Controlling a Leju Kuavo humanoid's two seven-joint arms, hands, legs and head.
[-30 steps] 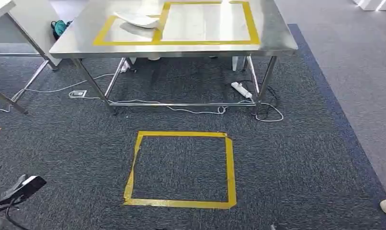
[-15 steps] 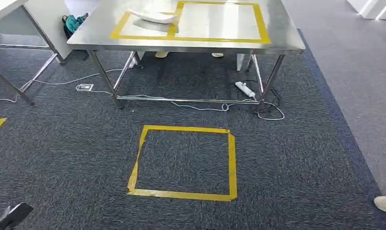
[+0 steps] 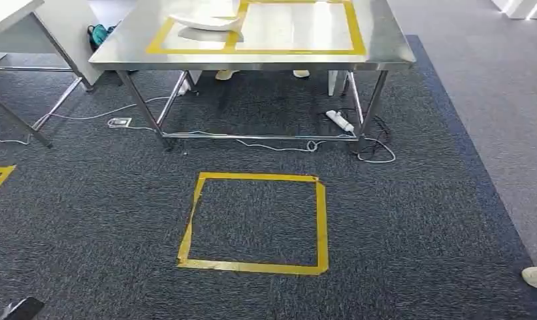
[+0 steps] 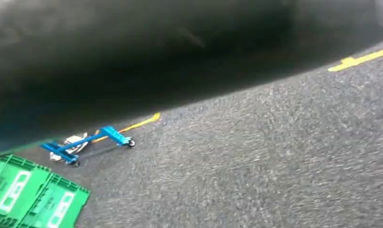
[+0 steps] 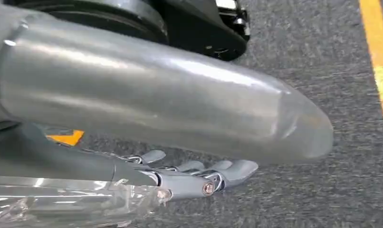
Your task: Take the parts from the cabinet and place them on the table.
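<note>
So the white part [image 3: 206,20] is lying on the steel table [image 3: 386,50] at the top of the head view, a bit left of centre. It's a long, shallow curved shell and its long axis runs pretty much left to right across the frame. It sits in the smaller yellow tape box [image 3: 160,40], and its right end reaches the tape strip shared with the bigger box.

It's well apart from both hands, with a whole stretch of carpet and the yellow floor square [image 3: 252,223] in between.

In the right wrist view the right hand [image 5: 194,178] has its fingers [image 5: 237,168] stretched out nearly straight, side by side, over the carpet. Some crinkly clear plastic [image 5: 61,206] lies right against the hand in the lower left, and a big rounded silver shape [image 5: 156,99] runs over the fingers. I honestly can't tell whether the hand is holding either one.

For the left hand, the wrist view is mostly dark blur, so I can't tell its state. That view also shows green crates [image 4: 28,194] in the lower left and a blue wheeled frame [image 4: 85,142].
</note>
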